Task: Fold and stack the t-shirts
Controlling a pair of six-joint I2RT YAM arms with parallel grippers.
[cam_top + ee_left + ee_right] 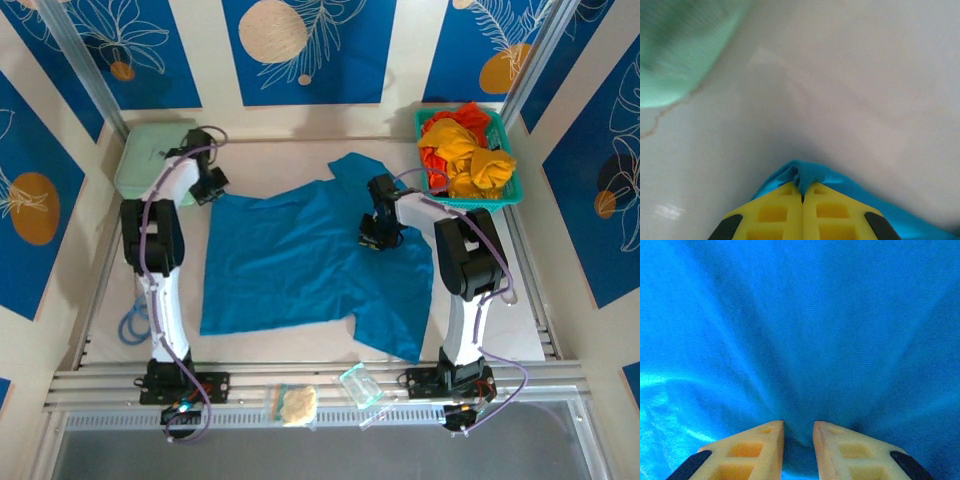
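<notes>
A deep teal-blue t-shirt lies spread on the white table, with one sleeve reaching toward the back. My left gripper is at its far-left corner, shut on a small pinch of the hem between the yellow fingers. My right gripper presses down on the shirt's right side. In the right wrist view its fingers stand a little apart with a fold of the blue cloth bunched between them. Yellow-orange t-shirts and a red t-shirt lie crumpled in the basket.
A teal mesh basket stands at the back right. A pale green zip case sits at the back left, just beyond my left gripper, and is also seen in the left wrist view. Small plastic bags lie on the front rail.
</notes>
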